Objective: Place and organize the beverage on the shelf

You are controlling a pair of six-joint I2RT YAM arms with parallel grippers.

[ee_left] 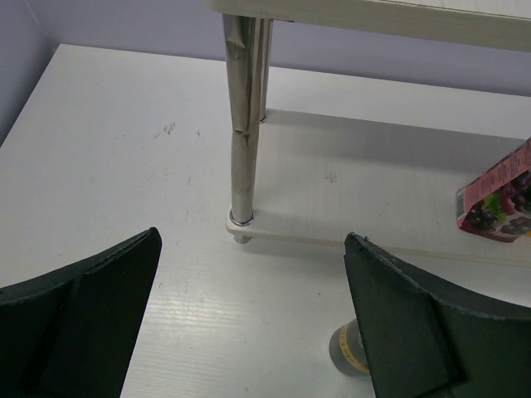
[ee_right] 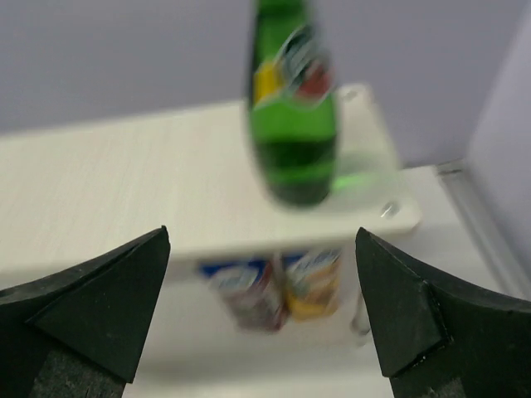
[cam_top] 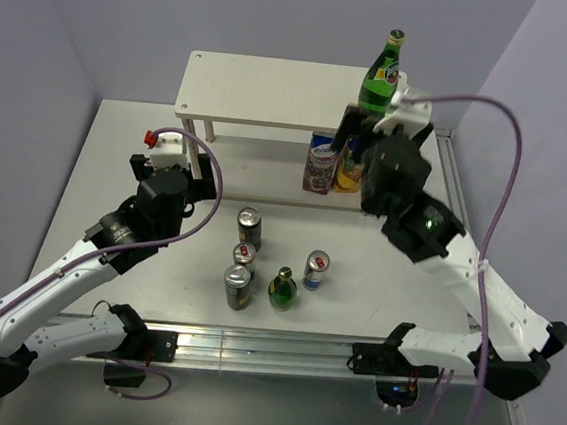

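Observation:
One green bottle (cam_top: 382,73) stands upright on the right end of the shelf's top board (cam_top: 265,88). My right gripper (cam_top: 370,128) is open and empty just in front of it; in the right wrist view the bottle (ee_right: 294,124) stands beyond my open gripper (ee_right: 261,315). A second green bottle (cam_top: 282,289) and several cans stand on the table: a dark one (cam_top: 249,227), a small one (cam_top: 244,258), a silver one (cam_top: 237,287) and a blue-red one (cam_top: 316,270). My left gripper (cam_top: 197,172) is open and empty near the shelf's front left leg (ee_left: 242,124).
Two juice cartons (cam_top: 320,164) (cam_top: 347,168) stand side by side on the lower board (ee_left: 373,240), right of centre. A can's lower end shows beside my left gripper's right finger. Walls close in behind and on both sides.

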